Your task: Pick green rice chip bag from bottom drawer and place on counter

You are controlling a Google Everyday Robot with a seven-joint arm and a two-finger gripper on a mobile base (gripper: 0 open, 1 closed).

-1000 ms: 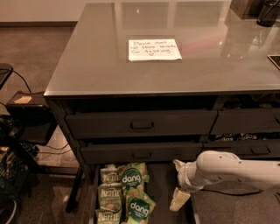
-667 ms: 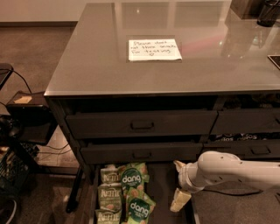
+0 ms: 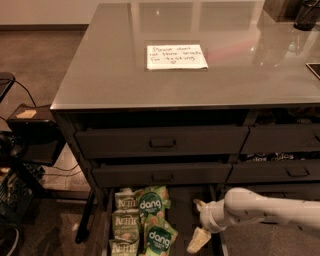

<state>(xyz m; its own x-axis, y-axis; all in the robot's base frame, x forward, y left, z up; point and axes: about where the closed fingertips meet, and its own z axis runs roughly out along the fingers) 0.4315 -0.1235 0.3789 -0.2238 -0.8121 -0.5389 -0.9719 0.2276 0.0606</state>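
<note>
Gripper is down inside the bottom drawer, at about 5 o'clock in the view. The white forearm comes in from the 3 o'clock edge. Fingers are released and spread apart, one tip up and one down, with nothing between them. They hang over bare drawer floor.

The bottom drawer is pulled out at 6 o'clock, under the left stack. There are two green rice chip bags in it. The upper dang bag is at 9 o'clock from the gripper, near it but not touching. The lower dang bag sits at 6 o'clock from the upper one and overlaps its bottom edge; it is just beside the lower finger, and I can't tell if they touch. Both lie flat with the badge up.

Three Kettle bags form a column at 9 o'clock from the dang bags, along the drawer's left wall, partly tucked under them.

The top drawer front and middle drawer front above are closed or nearly so. The right stack drawers show dark contents that I can't read.

The bench fills the upper half, glossy grey, with the handwritten note at about 12 o'clock. There are dark items at its 1 o'clock corner, kind unclear. A black box sits raised on a stand at 9 o'clock.
</note>
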